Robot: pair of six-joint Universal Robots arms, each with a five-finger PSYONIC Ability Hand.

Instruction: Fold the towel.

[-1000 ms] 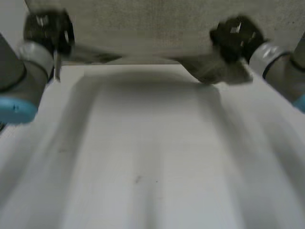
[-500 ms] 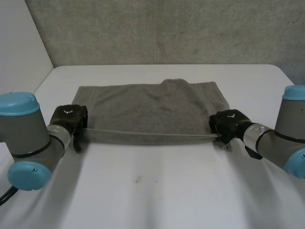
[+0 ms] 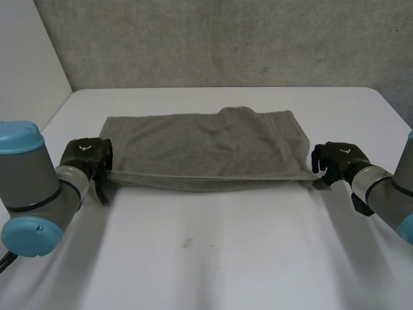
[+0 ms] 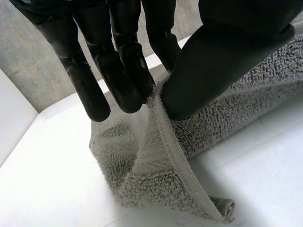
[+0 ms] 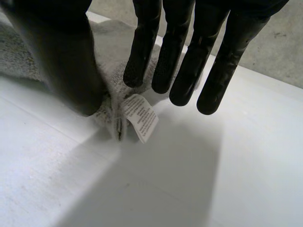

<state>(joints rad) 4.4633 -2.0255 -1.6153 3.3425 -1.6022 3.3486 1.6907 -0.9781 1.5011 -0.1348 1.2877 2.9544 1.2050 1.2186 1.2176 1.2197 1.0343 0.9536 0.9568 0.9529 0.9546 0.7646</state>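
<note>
Towel (image 3: 206, 152) lies spread out across the far half of the white worktop (image 3: 213, 258), its long hemmed edge facing me and a small bump along the far edge. My left hand (image 3: 87, 155) is at the near left corner. In my left wrist view the fingers (image 4: 123, 80) and thumb (image 4: 213, 66) are clamped on the hem (image 4: 163, 137), which rises from the worktop into the pinch while the rest of the corner sags below. My right hand (image 3: 339, 158) sits just beside the near right corner. There the fingers (image 5: 182, 61) hang straight and apart from the thumb (image 5: 61, 61), holding nothing. The corner with its white label (image 5: 141, 117) rests on the worktop beneath them, and the thumb tip is down at the cloth.
</note>
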